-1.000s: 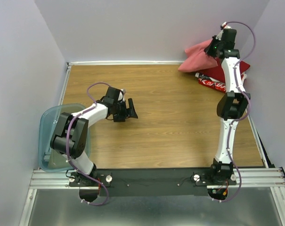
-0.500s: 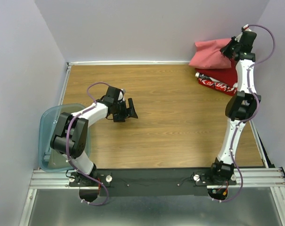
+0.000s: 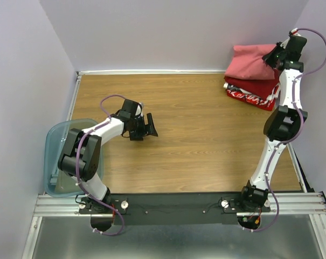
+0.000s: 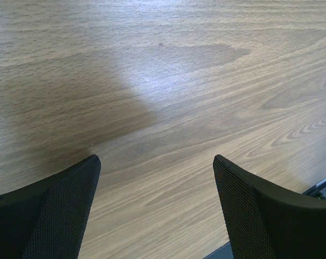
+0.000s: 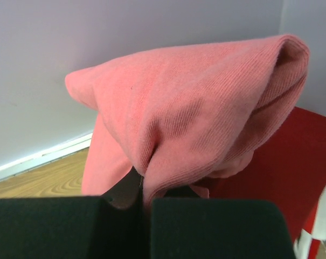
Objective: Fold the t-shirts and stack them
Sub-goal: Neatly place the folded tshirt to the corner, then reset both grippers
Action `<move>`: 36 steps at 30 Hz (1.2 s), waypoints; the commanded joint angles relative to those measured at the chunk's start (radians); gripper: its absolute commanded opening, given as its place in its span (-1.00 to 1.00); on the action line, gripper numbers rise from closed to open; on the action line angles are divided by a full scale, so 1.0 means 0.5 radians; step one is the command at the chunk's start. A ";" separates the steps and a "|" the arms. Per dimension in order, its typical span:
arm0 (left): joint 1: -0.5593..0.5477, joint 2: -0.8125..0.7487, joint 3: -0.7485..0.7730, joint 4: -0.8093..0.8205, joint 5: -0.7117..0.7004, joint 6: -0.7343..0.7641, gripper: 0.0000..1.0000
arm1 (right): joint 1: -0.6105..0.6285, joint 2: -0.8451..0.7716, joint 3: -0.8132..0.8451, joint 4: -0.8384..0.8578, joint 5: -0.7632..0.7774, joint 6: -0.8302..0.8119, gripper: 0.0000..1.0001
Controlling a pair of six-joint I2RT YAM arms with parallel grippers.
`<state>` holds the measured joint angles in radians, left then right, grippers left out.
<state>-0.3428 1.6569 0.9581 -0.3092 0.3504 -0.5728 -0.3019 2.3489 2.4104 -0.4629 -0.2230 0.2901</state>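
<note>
Bin [image 3: 50,162]: translucent blue-grey, set at the near left edge of the bench [image 3: 206,140].
Left tool [image 4: 156,159]: fingers spread wide, held low over bare wood, nothing gripped.
Salmon-pink shirt [image 3: 250,61]: bunched, held over the stack in the far right corner.
Dark red shirt [image 3: 252,84]: laid on the printed red shirt [image 3: 248,97].
Right tool [image 5: 144,197]: pinched onto a fold of the salmon-pink shirt.

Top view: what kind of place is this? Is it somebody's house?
Likely a robot lab booth, not a house: left arm and right arm bolted to a metal rail, plain walls around a wood table.
</note>
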 commanded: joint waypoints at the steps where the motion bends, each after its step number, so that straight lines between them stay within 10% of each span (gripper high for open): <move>1: -0.020 0.042 0.038 -0.017 -0.029 0.013 0.86 | -0.050 -0.145 -0.093 0.088 0.029 -0.037 -0.99; 8: -0.020 0.046 0.066 -0.026 -0.029 0.032 0.86 | -0.050 -0.169 -0.243 0.088 0.301 -0.092 -0.86; 10: -0.023 0.033 0.075 -0.038 -0.044 0.032 0.87 | -0.050 -0.200 -0.286 0.091 0.433 -0.095 -0.38; 11: -0.023 0.027 0.084 -0.038 -0.059 0.032 0.86 | -0.050 -0.237 -0.311 0.091 0.589 -0.099 0.17; 15: -0.023 0.012 0.121 -0.047 -0.072 0.041 0.87 | -0.050 -0.369 -0.409 0.104 0.961 -0.074 0.87; 23: -0.023 -0.007 0.185 -0.069 -0.084 0.090 0.87 | -0.053 -0.568 -0.574 0.150 1.096 -0.089 0.91; 36: -0.026 -0.338 0.219 0.026 -0.332 0.084 0.87 | 0.104 -1.620 -1.743 0.398 0.928 -0.062 1.00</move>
<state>-0.3492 1.5536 1.0412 -0.3328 0.2569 -0.5320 -0.2947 1.6844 1.6398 -0.3187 0.2924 0.2611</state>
